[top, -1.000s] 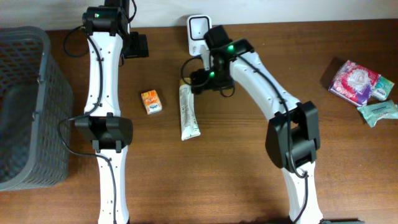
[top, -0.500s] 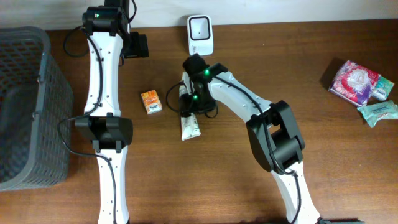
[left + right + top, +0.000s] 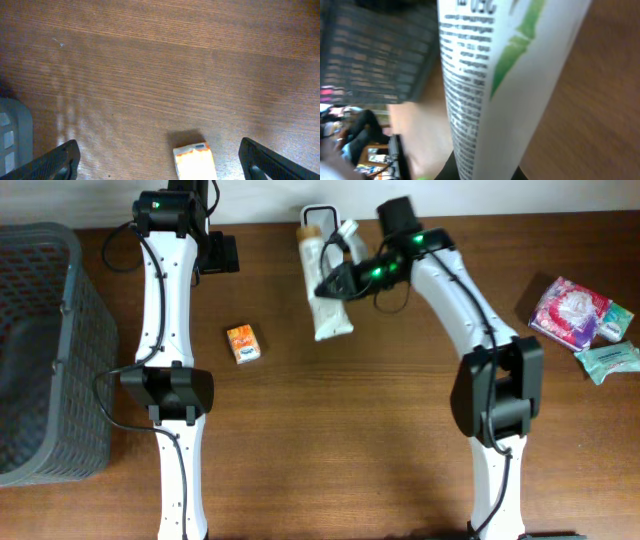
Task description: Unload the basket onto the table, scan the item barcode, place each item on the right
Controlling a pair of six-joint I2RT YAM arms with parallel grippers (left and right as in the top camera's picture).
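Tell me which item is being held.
The white tube, gripped by the right gripper near the scanner; the orange box, pink packet and teal packet all lie free on the table.
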